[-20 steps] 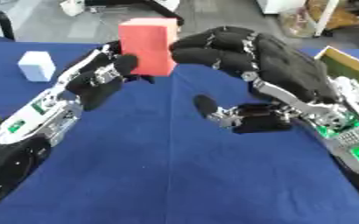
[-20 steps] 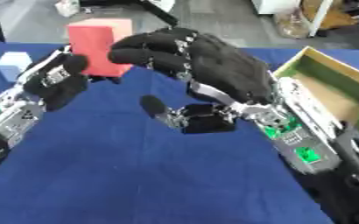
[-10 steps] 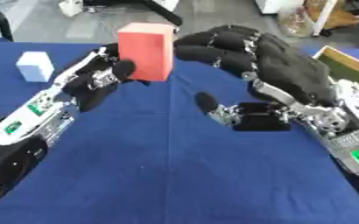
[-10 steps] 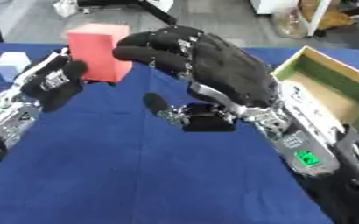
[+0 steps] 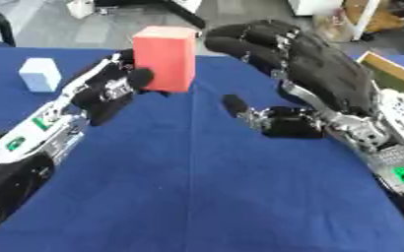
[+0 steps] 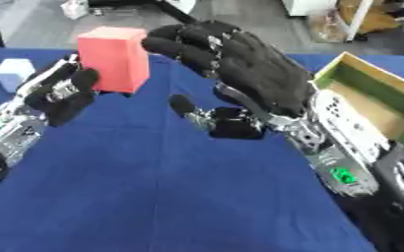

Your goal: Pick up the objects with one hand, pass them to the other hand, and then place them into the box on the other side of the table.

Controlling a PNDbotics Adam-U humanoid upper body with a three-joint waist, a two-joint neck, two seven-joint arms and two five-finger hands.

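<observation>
One block: red block (image 5: 164,59), upper centre of the frame, held above the blue table (image 5: 197,197).
Left hand (image 5: 111,91): fingers clamped on the block's lower left side.
Right hand (image 6: 240,64): fingers spread apart, just beside the block, holding nothing.
Handling: looks light, stiff, smooth-faced; best taken across opposite flat sides, near the free top.
Axis: long axis upright, slightly tilted.
Box (image 6: 374,101): right edge.

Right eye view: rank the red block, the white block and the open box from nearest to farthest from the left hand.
1. Red block: held in the left hand.
2. White block: on the table, far left.
3. Open box: across the table, right edge.
</observation>
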